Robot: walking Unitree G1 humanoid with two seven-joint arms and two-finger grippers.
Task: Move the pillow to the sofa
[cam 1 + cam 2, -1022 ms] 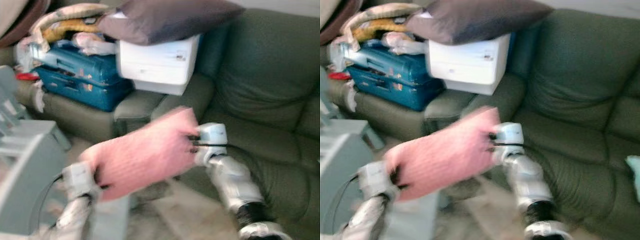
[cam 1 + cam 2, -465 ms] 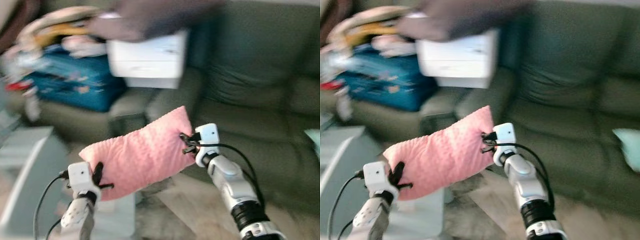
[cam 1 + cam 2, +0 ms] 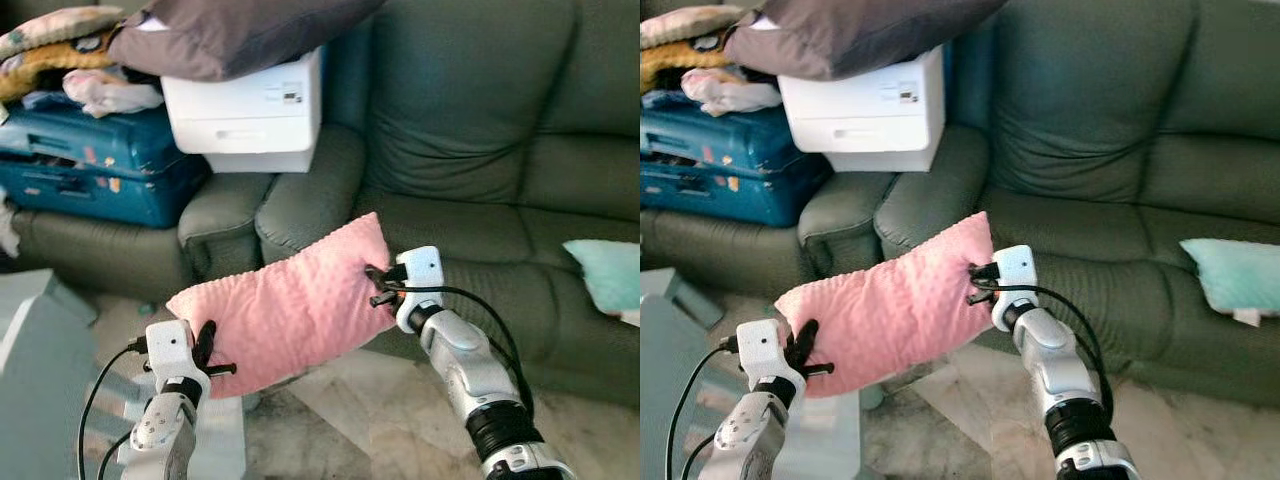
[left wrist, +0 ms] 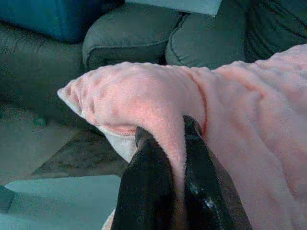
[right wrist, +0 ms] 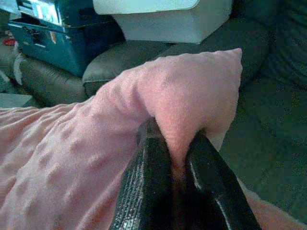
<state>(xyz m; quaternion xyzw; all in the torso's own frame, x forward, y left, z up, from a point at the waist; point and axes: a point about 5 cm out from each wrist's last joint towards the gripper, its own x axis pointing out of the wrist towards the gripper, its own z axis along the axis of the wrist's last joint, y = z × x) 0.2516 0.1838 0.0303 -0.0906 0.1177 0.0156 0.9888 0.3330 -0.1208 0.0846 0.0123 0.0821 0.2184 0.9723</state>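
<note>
My left gripper (image 3: 205, 352) and right gripper (image 3: 377, 285) pinch the pink pillow (image 3: 285, 310) ends, green sofa (image 3: 470, 190) at one o'clock.

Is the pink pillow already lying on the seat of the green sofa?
No, the pink pillow hangs in the air before the green sofa, pinched at its ends by the left gripper and the right gripper.

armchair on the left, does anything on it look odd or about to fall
Yes. The armchair is heaped with blue suitcases, a white printer overhanging its armrest, and a dark cushion tilted on top. The stack looks precarious. The pink pillow hangs slanted between both grippers.
</note>
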